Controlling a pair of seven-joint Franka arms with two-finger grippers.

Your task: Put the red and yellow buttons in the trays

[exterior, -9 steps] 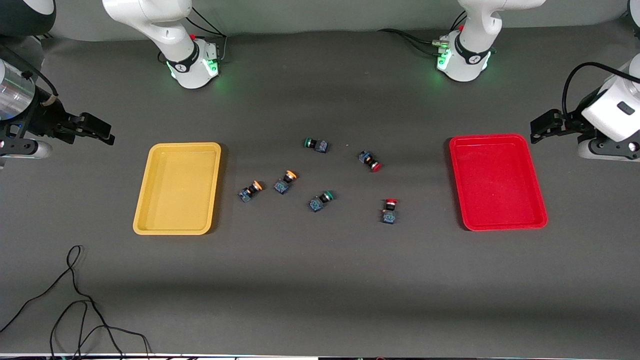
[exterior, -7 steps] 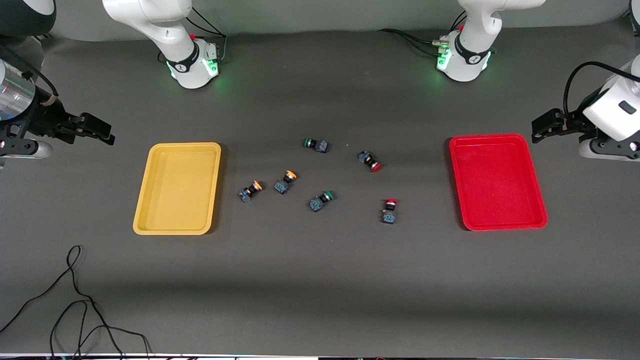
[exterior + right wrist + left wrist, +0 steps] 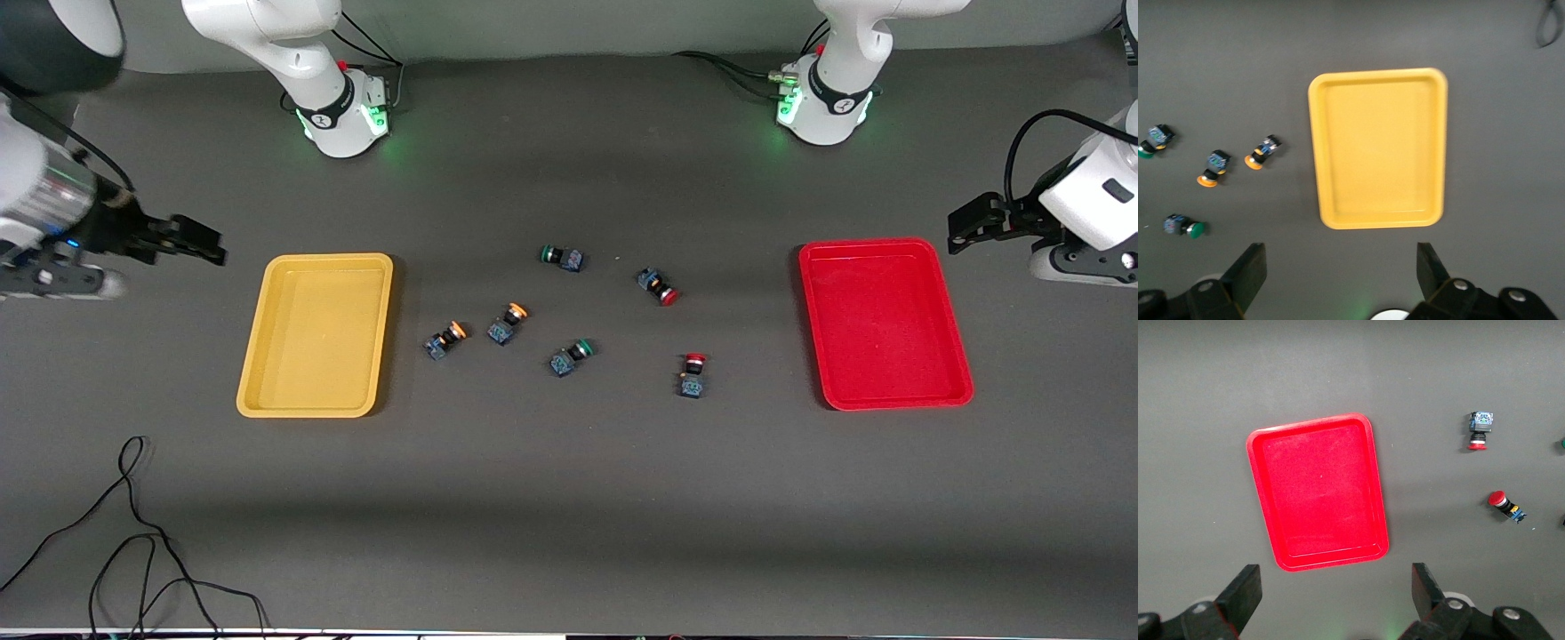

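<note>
Two orange-yellow buttons [image 3: 446, 339] [image 3: 507, 324] lie on the table beside the yellow tray [image 3: 316, 333]. Two red buttons [image 3: 658, 285] [image 3: 693, 374] lie toward the red tray [image 3: 885, 322]. Both trays hold nothing. My right gripper [image 3: 212, 249] is open over the table past the yellow tray, at the right arm's end. Its wrist view shows the yellow tray [image 3: 1378, 147] and the orange-yellow buttons [image 3: 1261, 153] [image 3: 1213, 167] ahead of the gripper [image 3: 1341, 273]. My left gripper [image 3: 958, 229] is open over the table at the red tray's outer corner. Its wrist view shows the gripper [image 3: 1335, 593], the red tray [image 3: 1318, 490] and the red buttons [image 3: 1479, 430] [image 3: 1505, 505].
Two green-capped switches [image 3: 562, 257] [image 3: 570, 356] lie among the buttons mid-table. A loose black cable [image 3: 133, 533] lies near the front edge at the right arm's end. The two arm bases [image 3: 342, 111] [image 3: 822, 102] stand along the table's back.
My right gripper has moved a little toward the yellow tray. The left gripper has barely shifted. The buttons and trays have not moved.
</note>
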